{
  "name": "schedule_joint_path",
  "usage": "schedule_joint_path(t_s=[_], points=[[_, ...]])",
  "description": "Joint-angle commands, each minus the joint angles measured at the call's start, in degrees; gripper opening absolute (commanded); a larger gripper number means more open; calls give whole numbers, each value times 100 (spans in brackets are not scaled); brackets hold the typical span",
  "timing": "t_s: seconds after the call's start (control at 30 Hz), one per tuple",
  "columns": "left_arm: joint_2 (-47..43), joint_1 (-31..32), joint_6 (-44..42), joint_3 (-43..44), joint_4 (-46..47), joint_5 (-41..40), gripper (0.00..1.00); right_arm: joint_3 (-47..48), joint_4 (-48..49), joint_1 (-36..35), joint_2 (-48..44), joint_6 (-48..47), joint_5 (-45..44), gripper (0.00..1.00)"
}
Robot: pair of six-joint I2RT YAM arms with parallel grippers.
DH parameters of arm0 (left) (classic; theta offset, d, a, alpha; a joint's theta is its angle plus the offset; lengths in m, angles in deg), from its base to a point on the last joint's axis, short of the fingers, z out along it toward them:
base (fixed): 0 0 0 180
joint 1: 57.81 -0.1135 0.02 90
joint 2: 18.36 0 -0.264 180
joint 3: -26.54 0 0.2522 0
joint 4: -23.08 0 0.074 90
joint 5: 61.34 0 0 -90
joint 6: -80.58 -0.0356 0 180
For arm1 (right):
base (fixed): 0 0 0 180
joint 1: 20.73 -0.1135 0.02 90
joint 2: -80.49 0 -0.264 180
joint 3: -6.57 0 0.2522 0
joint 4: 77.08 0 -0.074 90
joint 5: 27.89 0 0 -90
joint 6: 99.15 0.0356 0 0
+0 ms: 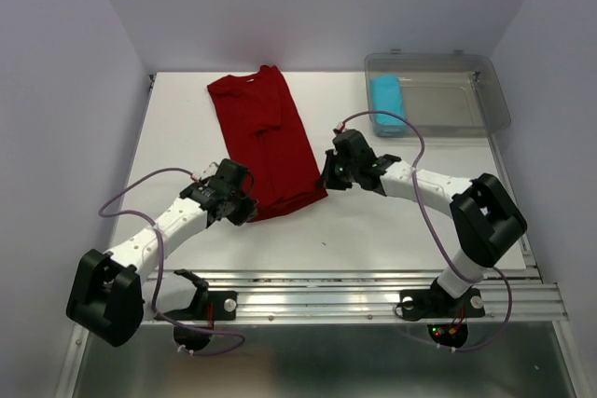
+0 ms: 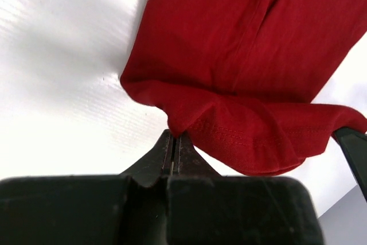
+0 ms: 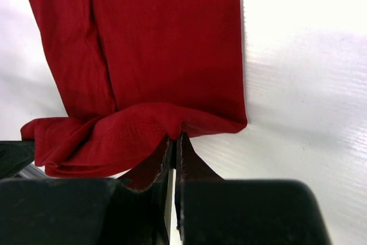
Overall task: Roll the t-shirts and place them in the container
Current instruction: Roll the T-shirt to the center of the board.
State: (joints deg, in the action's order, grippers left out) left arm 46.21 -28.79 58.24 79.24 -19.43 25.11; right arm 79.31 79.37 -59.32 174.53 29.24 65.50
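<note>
The dark red t-shirt (image 1: pixel 264 142) is plain and unpatterned, its hem stitching the same red. The rolled t-shirt (image 1: pixel 388 100) is plain light cyan-blue, in a clear, grey-tinted bin (image 1: pixel 466 104). The tabletop (image 1: pixel 373 226) is white. The left end effector (image 2: pixel 174 140) and right end effector (image 3: pixel 174 140) are black, on white-and-black arms (image 1: pixel 177 221) with purple cables (image 1: pixel 131 191)
</note>
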Motion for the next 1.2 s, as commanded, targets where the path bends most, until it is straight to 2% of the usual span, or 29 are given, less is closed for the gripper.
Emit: schedule_joint_path(t_s=[0.0, 0.47, 0.53, 0.6, 0.63, 0.73, 0.93, 1.17], points=[[274, -194, -226, 325, 124, -216, 0, 438, 187, 97, 281, -130, -59, 1], [1048, -590, -640, 747, 256, -524, 0, 1247, 266, 150, 1274, -95, -129, 1], [1162, -599, -798, 843, 335, -497, 10, 1353, 266, 150, 1336, -86, -129, 12], [1232, -607, -842, 957, 169, -567, 27, 1370, 257, 150, 1293, -86, -120, 24], [1259, -616, -894, 1080, 116, -646, 39, 1327, 257, 150, 1231, -104, -138, 38], [1120, -634, -939, 1256, -60, -883, 50, 1195, 266, 150, 907, -191, -260, 48], [619, -634, -965, 1406, -297, -1297, 49, 686, 266, 89, 248, -332, -287, 47], [512, -625, -1123, 949, 36, -840, 41, 448, 231, 36, 299, -490, -304, 43]])
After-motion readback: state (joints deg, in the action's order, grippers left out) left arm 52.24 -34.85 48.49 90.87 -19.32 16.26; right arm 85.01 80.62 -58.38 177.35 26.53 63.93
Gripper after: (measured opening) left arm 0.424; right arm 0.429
